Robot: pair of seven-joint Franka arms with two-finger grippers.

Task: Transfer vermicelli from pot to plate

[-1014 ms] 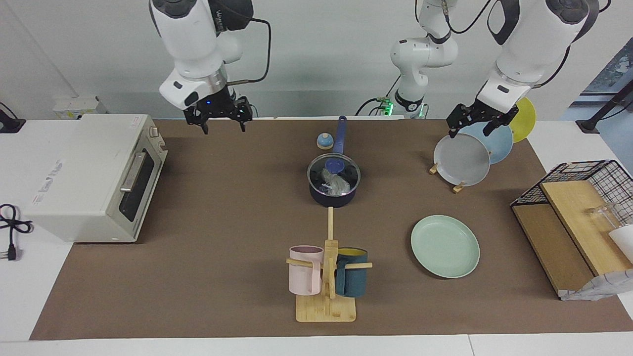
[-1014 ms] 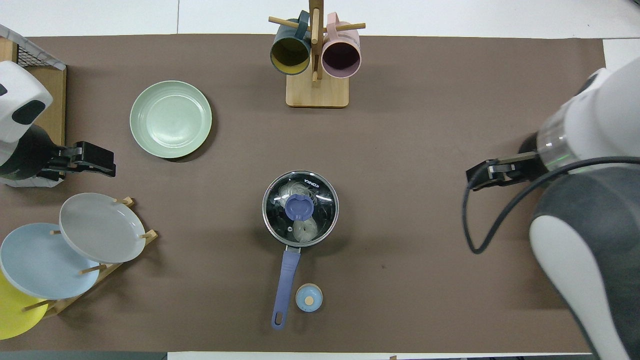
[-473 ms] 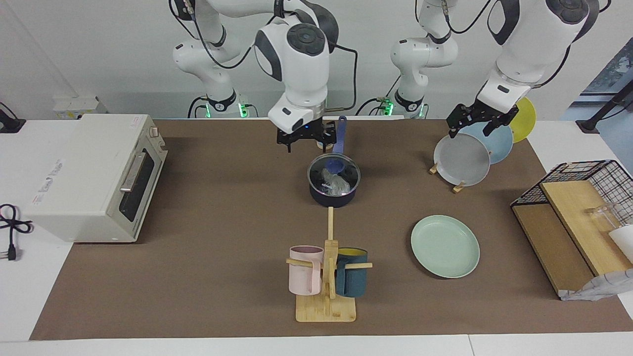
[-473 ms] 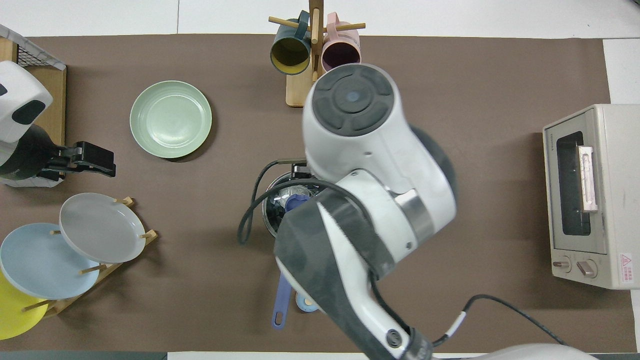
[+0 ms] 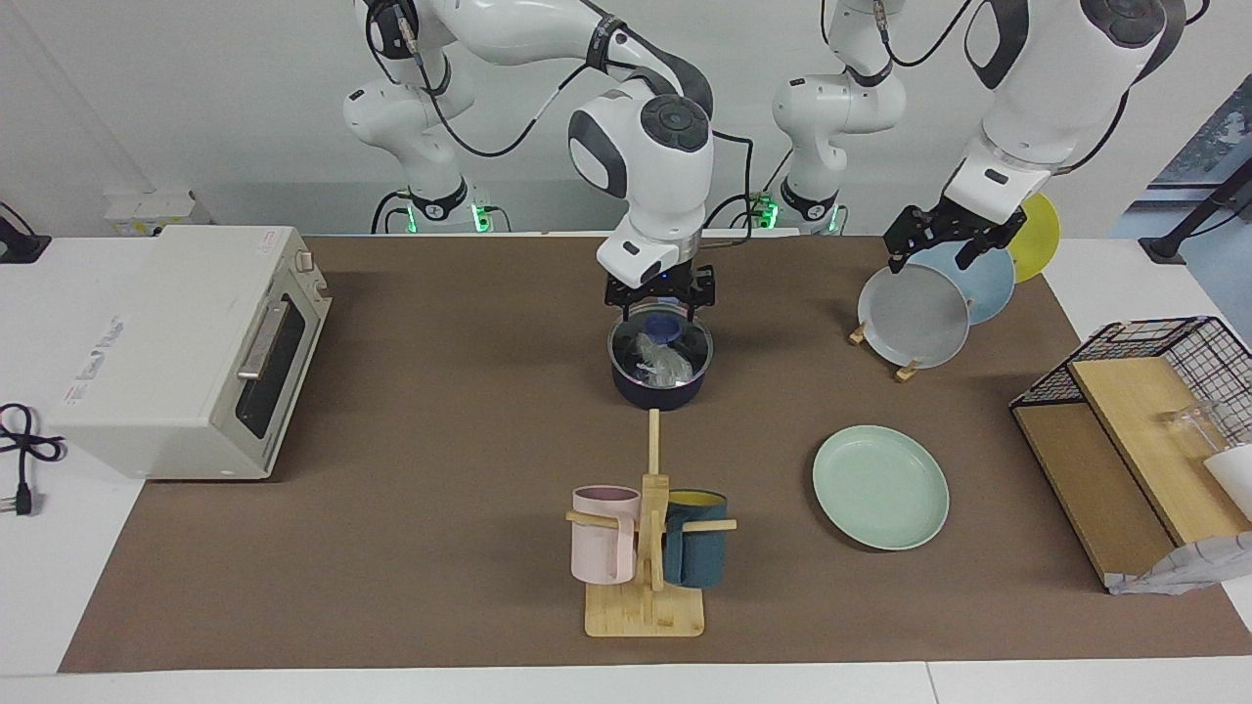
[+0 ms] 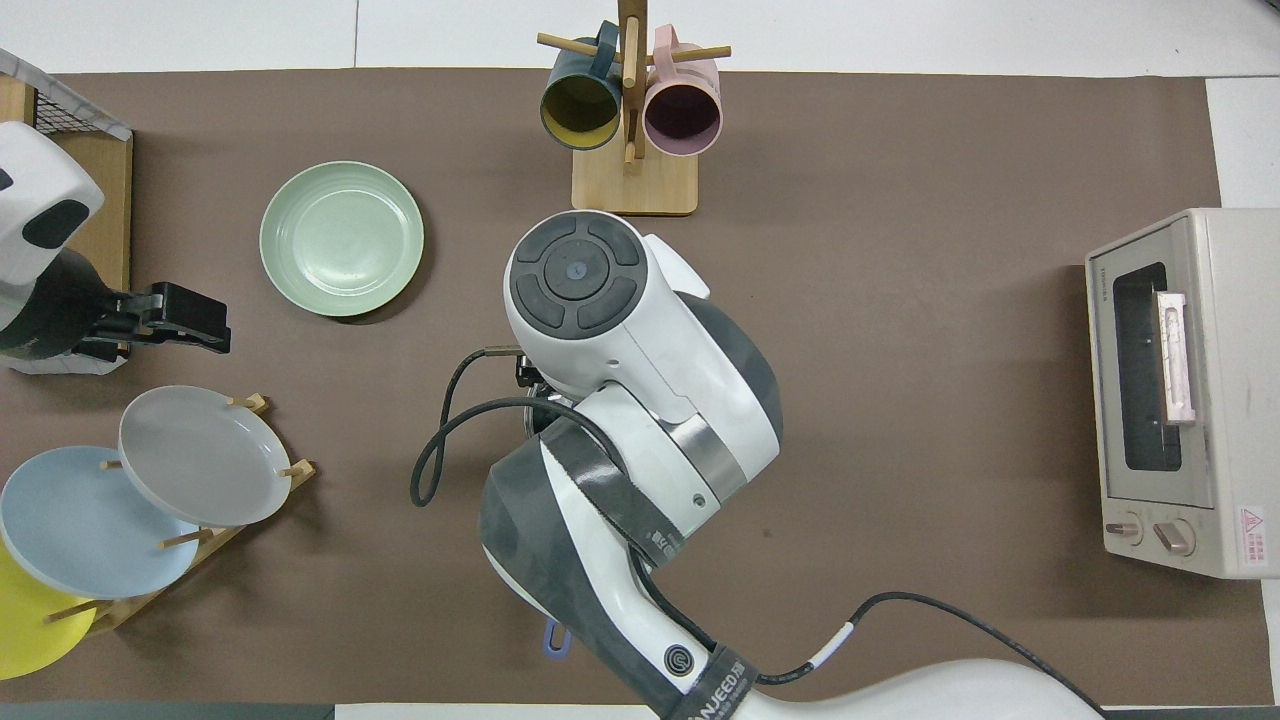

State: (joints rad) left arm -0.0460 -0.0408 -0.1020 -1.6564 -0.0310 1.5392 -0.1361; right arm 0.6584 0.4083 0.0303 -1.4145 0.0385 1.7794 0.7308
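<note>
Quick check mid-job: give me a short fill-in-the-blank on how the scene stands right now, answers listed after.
1. The right gripper is over the glass lid's ____.
2. The vermicelli lies inside the ____.
3. The mint-green plate holds ____ vermicelli.
4. The left gripper waits over the ____ rack.

Missing words: knob; pot; no; plate
</note>
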